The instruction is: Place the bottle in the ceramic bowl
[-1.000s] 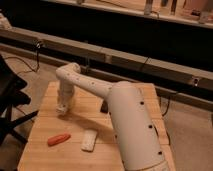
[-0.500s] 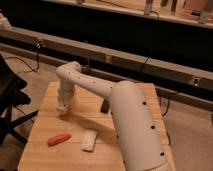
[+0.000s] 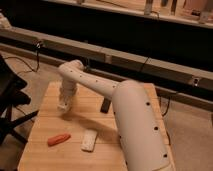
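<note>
My white arm reaches from the lower right across the wooden table [image 3: 50,160] and bends down at the left. Its gripper [image 3: 64,105] hangs just above the table's left middle and is shut. I cannot tell whether anything is between its jaws. Neither the bottle nor the ceramic bowl shows in this view; the wide arm hides much of the table's right half.
An orange, carrot-like object [image 3: 59,139] lies near the front left. A flat white block [image 3: 89,140] lies right of it. A small dark object [image 3: 105,105] stands against the arm at mid table. A black chair [image 3: 7,100] stands left of the table.
</note>
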You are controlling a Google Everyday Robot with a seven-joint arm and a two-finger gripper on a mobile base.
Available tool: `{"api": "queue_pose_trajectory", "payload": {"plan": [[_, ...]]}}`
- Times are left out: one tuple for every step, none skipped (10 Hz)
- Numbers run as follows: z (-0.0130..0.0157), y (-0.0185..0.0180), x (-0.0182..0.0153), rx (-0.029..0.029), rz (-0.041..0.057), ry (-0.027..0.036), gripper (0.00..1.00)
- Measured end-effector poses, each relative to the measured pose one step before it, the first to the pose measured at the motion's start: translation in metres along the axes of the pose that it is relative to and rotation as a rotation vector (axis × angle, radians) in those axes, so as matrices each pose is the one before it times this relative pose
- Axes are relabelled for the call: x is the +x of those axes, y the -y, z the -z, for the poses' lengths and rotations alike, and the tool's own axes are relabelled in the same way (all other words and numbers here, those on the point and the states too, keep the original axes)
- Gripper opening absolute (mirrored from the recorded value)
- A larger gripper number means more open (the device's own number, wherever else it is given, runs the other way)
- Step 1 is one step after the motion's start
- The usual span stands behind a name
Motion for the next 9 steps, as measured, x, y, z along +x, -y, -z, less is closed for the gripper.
{"api": "queue_pose_trajectory", "payload": {"plan": [[0.00213,-0.00183,0.00034,-0.00102,-0.00224,0.00137,0.12],[0.003,-0.00185,0.00162,0.00096,-0.00328,-0.00092,0.12],[0.00267,-0.00133,0.00133,0.00197,-0.003,-0.00024,0.12],[0.00176,-0.00116,0.00122,0.00138,-0.00067,0.00023,0.12],[0.00501,-0.00397,0.00227,0.00164,-0.00463,0.00224,0.12],[0.00408,-0.0039,0.00234,0.00011,-0.00343,0.00002,0.12],[0.00389,-0.00348,0.00188,-0.00098,-0.00365,0.00102,0.12],[0.00272,-0.0008,0.00061,0.00306,-0.00098,0.00095,0.12],[0.00413,-0.00405,0.00206,0.00423,-0.00494,0.00018,0.12]]}}
